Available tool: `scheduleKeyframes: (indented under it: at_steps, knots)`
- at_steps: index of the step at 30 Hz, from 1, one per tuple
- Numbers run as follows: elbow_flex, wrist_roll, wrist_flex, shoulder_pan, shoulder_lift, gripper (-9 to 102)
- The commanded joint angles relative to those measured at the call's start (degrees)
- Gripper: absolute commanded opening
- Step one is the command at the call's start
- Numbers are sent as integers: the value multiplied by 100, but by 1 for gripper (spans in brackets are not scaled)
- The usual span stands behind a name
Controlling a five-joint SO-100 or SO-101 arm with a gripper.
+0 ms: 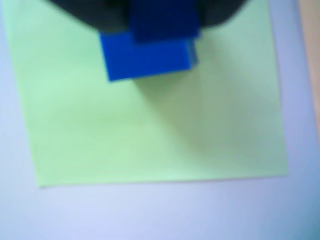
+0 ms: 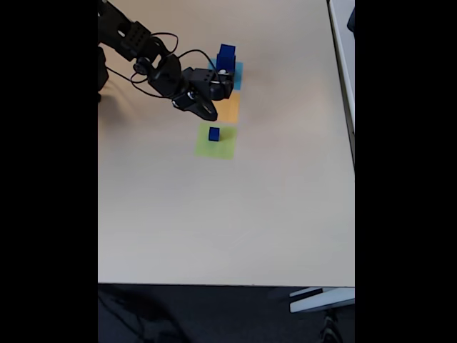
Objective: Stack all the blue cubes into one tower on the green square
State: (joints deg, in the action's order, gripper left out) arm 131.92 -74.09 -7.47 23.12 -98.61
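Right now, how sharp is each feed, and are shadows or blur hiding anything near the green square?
Wrist view: soft and blurred; the blue cube casts a faint shadow on the green square, with the dark gripper hiding its top edge. Fixed view: sharper but small, black side bars, evenly lit table.

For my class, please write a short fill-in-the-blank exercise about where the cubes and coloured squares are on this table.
1. In the fixed view, one small blue cube sits on the ______ square.
2. Between that square and the light-blue square lies an ______ square.
3. The other blue cubes stand on the ______ square.
4. The gripper hovers ______ the table, not touching it.

Missing words: green; orange; light-blue; above
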Motion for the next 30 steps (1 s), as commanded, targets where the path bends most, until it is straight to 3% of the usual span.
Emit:
scheduleKeyframes:
  at_steps: [1,6,30]
  knots:
    - [-316,35,598,97,211,0]
    - [-141,-9,1239,105,536,0]
    - [562,-114,1969,70,562,0]
